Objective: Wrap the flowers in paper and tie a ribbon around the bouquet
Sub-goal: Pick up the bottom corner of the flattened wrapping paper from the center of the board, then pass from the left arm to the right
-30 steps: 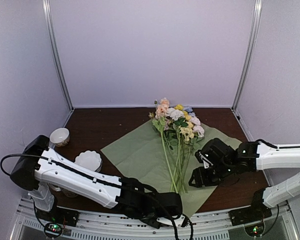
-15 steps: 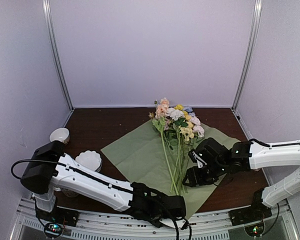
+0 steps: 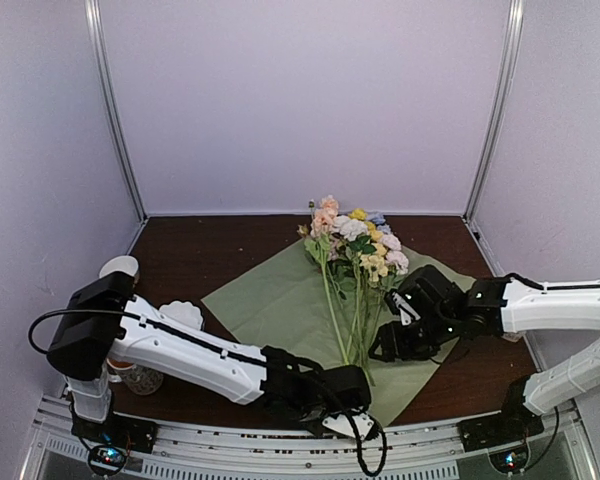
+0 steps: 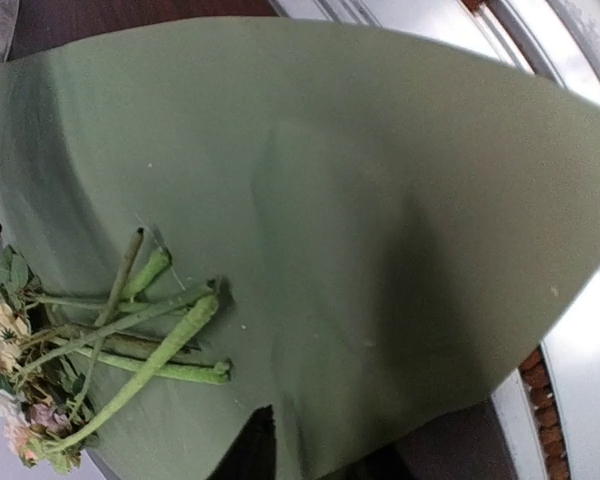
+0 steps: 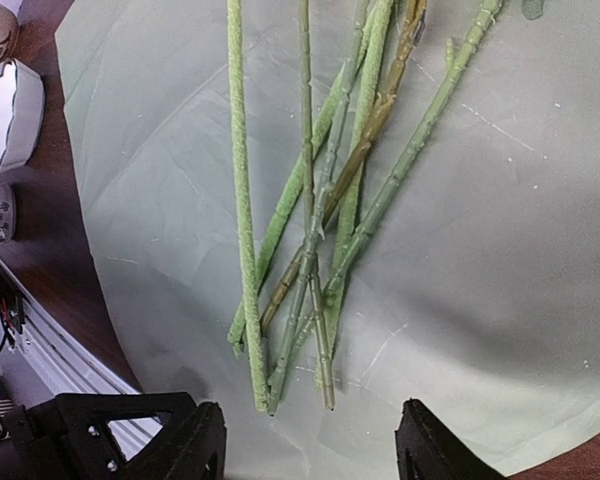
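At the left of the desk (image 3: 210, 250), a white scalloped bowl (image 3: 185, 312) sits between a pale cup (image 3: 120, 266) and a patterned cup (image 3: 140, 378), all partly hidden by the left arm. That arm reaches along the near edge and puts the left gripper (image 3: 330, 398) at the near corner of the paper (image 3: 270, 300). One dark finger (image 4: 250, 448) lies over the sheet's edge, but I cannot tell whether the gripper is clenched on it. The sage-green paper lies spread at the desk's middle. The flowers (image 3: 358, 240) lie on it, pastel heads at the far corner and stems (image 5: 310, 250) fanned toward the near side. The right gripper (image 5: 310, 450) hovers by the stem ends, released and grasping nothing.
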`<state>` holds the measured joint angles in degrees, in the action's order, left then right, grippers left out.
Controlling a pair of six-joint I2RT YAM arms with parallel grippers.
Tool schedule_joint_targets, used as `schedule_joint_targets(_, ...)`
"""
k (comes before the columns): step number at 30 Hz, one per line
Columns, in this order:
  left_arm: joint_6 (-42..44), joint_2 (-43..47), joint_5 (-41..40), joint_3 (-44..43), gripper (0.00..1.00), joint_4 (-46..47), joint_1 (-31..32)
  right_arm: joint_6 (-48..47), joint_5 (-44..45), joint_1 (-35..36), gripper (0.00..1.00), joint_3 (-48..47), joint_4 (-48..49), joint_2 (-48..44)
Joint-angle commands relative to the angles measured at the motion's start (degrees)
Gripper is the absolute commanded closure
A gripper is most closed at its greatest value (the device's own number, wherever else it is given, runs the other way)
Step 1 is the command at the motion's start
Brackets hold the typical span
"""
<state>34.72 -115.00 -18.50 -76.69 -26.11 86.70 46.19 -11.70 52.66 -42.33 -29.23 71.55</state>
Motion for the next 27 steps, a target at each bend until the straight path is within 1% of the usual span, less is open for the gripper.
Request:
schedule_joint_targets(1,-1.77,4.87,4.0,1.9,0.82,5.81,-2.58,-1.52,-3.54,-2.08,0.4,1.32,3.62,-0.13)
schedule_joint_targets(3,-2.79,5.24,5.07,1.68,0.95,5.52,-3.79,-2.35,-4.76,-3.15,0.4,0.66,3.38,0.83)
schedule_joint_targets(4,-3.13,5.34,5.58,1.56,1.0,5.3,-4.26,-3.17,-5.25,-3.4,0.4,0.2,3.17,0.94)
schedule_joint_targets(6,-3.76,6.12,7.41,1.45,1.0,4.89,-5.23,-5.5,-6.37,-3.68,0.39,-0.75,2.51,0.28)
schedule_joint_targets(8,-4.37,7.38,11.25,1.45,1.0,4.48,-6.72,-8.03,-6.37,-4.08,0.37,-2.02,0.32,-1.37)
schedule_joint_targets(10,-5.27,8.6,16.95,1.18,1.0,3.72,-8.95,-10.84,-6.38,-4.98,0.35,-3.21,-1.43,-3.51)
schedule_joint_targets(13,-6.97,9.03,26.12,0.16,1.0,2.85,-13.14,-18.05,-6.94,-5.55,0.33,-5.08,-1.63,-6.27)
schedule_joint_targets(17,-9.12,8.35,33.17,-1.08,1.0,2.7,-16.9,-26.85,-6.98,-5.7,0.33,-6.03,-1.76,-8.51)
schedule_joint_targets(20,-10.5,8.24,38.97,-1.01,1.0,3.03,-19.58,-30.88,-7.16,-6.15,0.33,-4.51,-1.24,-11.66)
schedule_joint_targets(22,-11.05,7.93,42.14,-0.88,1.0,3.41,-20.81,-31.93,-8.66,-6.17,0.33,-1.9,1.53,-14.9)
schedule_joint_targets(23,-11.23,7.62,43.03,-0.92,1.0,3.51,-21.26,-31.99,-10.97,-6.17,0.32,0.27,4.17,-17.0)
schedule_joint_targets(25,-11.38,6.81,44.14,-1.13,1.0,3.24,-21.92,-30.39,-13.0,-6.09,0.32,5.89,11.09,-20.95)
schedule_joint_targets(27,-11.7,6.28,44.94,-0.69,1.0,3.46,-22.45,-28.56,-12.47,-5.62,0.35,11.82,17.41,-25.0)
